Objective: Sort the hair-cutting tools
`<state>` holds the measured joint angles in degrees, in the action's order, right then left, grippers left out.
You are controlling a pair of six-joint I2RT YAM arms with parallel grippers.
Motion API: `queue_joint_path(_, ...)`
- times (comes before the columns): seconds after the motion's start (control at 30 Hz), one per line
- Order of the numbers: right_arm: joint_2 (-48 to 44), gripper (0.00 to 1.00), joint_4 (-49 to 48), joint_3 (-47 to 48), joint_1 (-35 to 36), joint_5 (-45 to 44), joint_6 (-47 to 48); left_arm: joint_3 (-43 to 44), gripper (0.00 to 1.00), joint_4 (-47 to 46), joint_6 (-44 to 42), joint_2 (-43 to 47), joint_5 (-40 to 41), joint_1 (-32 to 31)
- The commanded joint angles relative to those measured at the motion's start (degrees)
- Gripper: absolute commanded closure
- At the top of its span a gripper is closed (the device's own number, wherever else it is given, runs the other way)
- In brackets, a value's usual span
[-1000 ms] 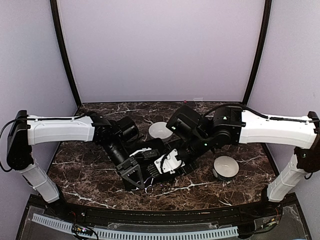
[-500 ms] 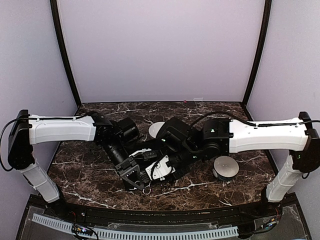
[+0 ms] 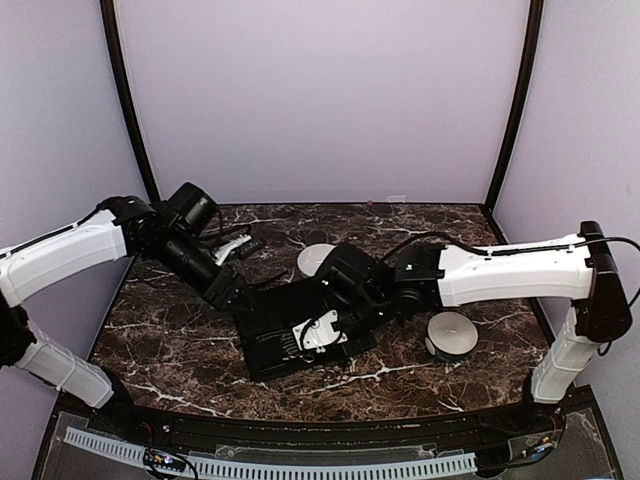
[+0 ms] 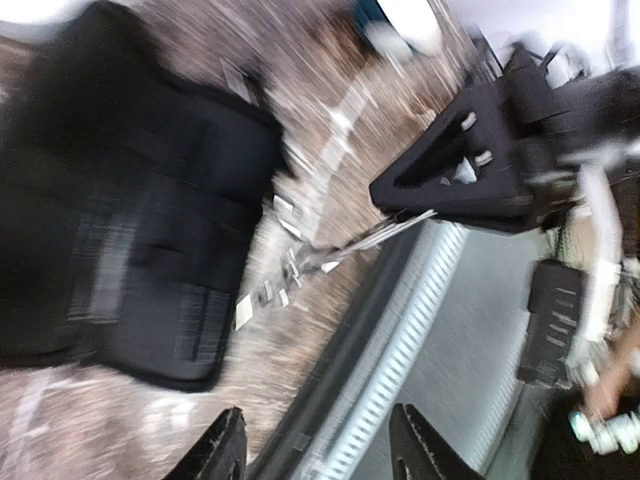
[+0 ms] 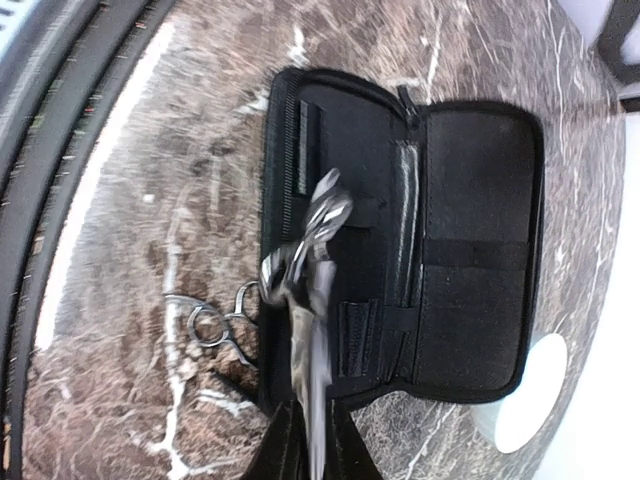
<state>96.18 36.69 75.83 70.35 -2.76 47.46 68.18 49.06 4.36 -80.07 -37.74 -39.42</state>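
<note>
Right gripper (image 5: 308, 445) pinched narrow on silver scissors (image 5: 310, 330) above open case (image 5: 470, 300), left gripper (image 4: 318, 440) spread empty; I fear a thin tip-hold lets them slip.

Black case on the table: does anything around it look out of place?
Yes. A pair of silver scissors lies loose on the marble table, just outside the open case's edge, rather than in its slots.
</note>
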Motion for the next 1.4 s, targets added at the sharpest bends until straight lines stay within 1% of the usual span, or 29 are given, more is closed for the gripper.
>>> queue_joint_path(0.0,5.7,0.93,-6.0,1.8,-3.4,2.4,-4.8,-2.8,0.50,-2.6,4.7,8.8,13.4,3.2)
queue_joint_path(0.13,12.1,0.95,-5.1,6.9,-6.3,5.9,-6.3,-5.2,0.49,-5.0,5.8,12.1,14.4,3.8)
queue_joint_path(0.2,14.5,0.96,-4.3,9.2,-7.0,6.8,-6.7,-6.1,0.49,-5.1,6.0,12.5,16.3,3.8)
queue_joint_path(0.3,16.5,0.96,-2.9,11.5,-8.7,8.5,-7.4,-7.7,0.49,-5.6,6.1,12.5,19.6,3.8)
queue_joint_path(0.37,16.8,0.96,-1.7,12.6,-10.1,10.4,-8.1,-9.5,0.50,-7.6,6.4,12.9,21.9,3.8)
queue_joint_path(0.43,17.1,0.95,-0.2,13.3,-11.7,13.1,-8.6,-12.2,0.51,-11.9,6.3,14.3,23.9,3.8)
queue_joint_path(0.47,17.1,0.95,0.1,13.4,-12.5,14.6,-9.0,-14.3,0.52,-15.1,5.9,15.7,23.3,3.8)
queue_joint_path(0.57,17.6,0.94,0.8,13.7,-14.5,18.7,-10.0,-20.5,0.52,-27.1,5.2,20.3,23.8,3.3)
queue_joint_path(0.63,18.6,0.90,1.7,14.3,-15.5,21.0,-10.6,-24.6,0.52,-35.6,2.9,23.9,25.6,1.5)
queue_joint_path(0.73,20.3,0.75,3.3,15.8,-17.5,24.0,-12.0,-29.8,0.48,-46.8,-1.1,27.5,31.3,-1.7)
queue_joint_path(0.77,20.5,0.70,3.7,16.4,-18.3,24.9,-12.8,-30.8,0.46,-49.3,-1.6,27.6,32.8,-2.4)
queue_joint_path(0.8,20.6,0.63,4.5,17.3,-19.2,25.7,-13.8,-30.9,0.44,-51.1,-1.9,26.8,33.6,-3.0)
queue_joint_path(0.83,20.5,0.59,5.7,18.6,-20.0,26.3,-14.4,-30.1,0.44,-50.7,-2.1,25.1,34.5,-3.7)
queue_joint_path(0.9,19.3,0.54,7.5,19.8,-21.4,25.6,-14.9,-27.1,0.44,-48.6,-3.1,20.4,36.1,-5.3)
queue_joint_path(0.97,16.4,0.52,6.7,18.0,-23.2,23.6,-14.7,-23.9,0.44,-46.7,-4.4,15.0,36.0,-7.0)
queue_joint_path(1.03,12.9,0.51,4.9,14.8,-25.5,22.0,-14.7,-20.0,0.46,-43.1,-5.1,9.2,35.5,-7.9)
queue_joint_path(1.07,11.2,0.51,4.2,13.5,-27.0,22.7,-14.9,-17.1,0.47,-41.1,-5.0,5.4,36.1,-8.4)
queue_joint_path(1.13,7.8,0.51,3.1,10.0,-29.9,24.7,-15.8,-13.7,0.49,-37.7,-4.0,0.9,37.7,-9.8)
queue_joint_path(1.23,1.1,0.50,0.5,1.1,-33.3,25.5,-16.5,-12.1,0.50,-37.3,-4.4,-3.1,36.6,-12.6)
queue_joint_path(1.27,-1.8,0.50,-1.7,-2.4,-34.3,25.4,-16.8,-11.4,0.50,-37.0,-4.6,-4.3,36.6,-13.1)
queue_joint_path(1.3,-4.0,0.50,-3.6,-6.2,-35.3,25.3,-17.1,-10.0,0.50,-35.7,-4.4,-5.7,36.4,-13.4)
queue_joint_path(1.37,-11.5,0.50,-8.0,-14.2,-37.5,25.9,-17.8,-6.6,0.50,-31.2,-3.7,-8.9,36.4,-13.5)
